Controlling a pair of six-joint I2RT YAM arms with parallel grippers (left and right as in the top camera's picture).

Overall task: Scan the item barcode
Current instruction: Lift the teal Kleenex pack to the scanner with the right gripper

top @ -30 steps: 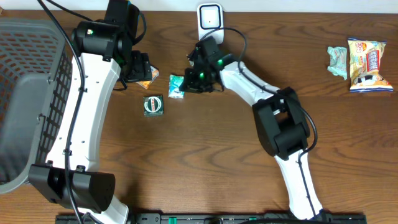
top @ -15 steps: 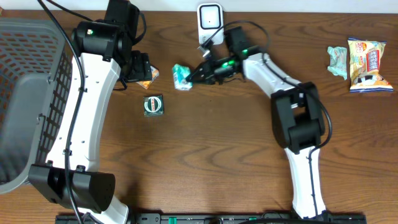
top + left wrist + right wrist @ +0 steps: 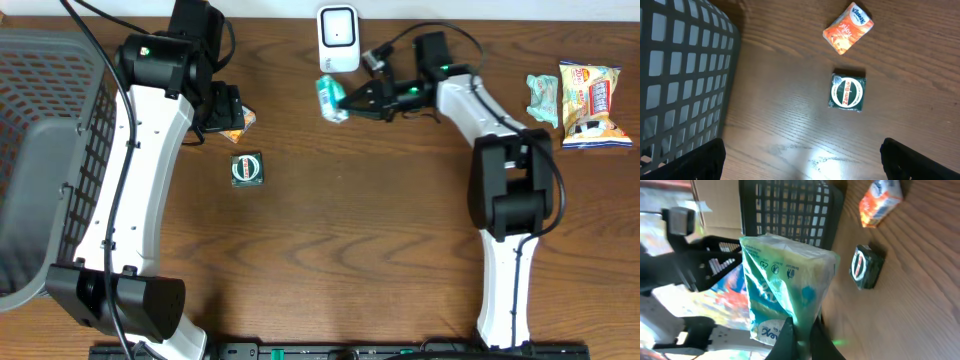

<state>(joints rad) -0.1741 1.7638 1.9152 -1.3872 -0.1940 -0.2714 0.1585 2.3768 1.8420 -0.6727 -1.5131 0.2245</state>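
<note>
Overhead, the right gripper (image 3: 347,99) reaches in from the right of the frame, its fingers pointing left and clamped on a green tissue pack (image 3: 329,98) held clear of the table. The pack sits at upper centre, just below and slightly left of the white barcode scanner (image 3: 338,38), near it but not touching. Its long axis runs roughly up-down in the frame, crosswise to the fingers. From the right wrist, the pack stands above the fingertips with a printed face toward the camera. No barcode can be made out on that face, so which side carries it cannot be told.

The left gripper (image 3: 802,162) hangs with its fingers wide apart and holds nothing. It is over the orange Kleenex pack (image 3: 848,28) and the green Zam-Buk tin (image 3: 847,92), beside the mesh basket (image 3: 95,120).

The scanner lies up-frame of the held pack, and the right arm is much the nearer. The coming move probably calls for turning the coded face toward the scanner's window.
</note>
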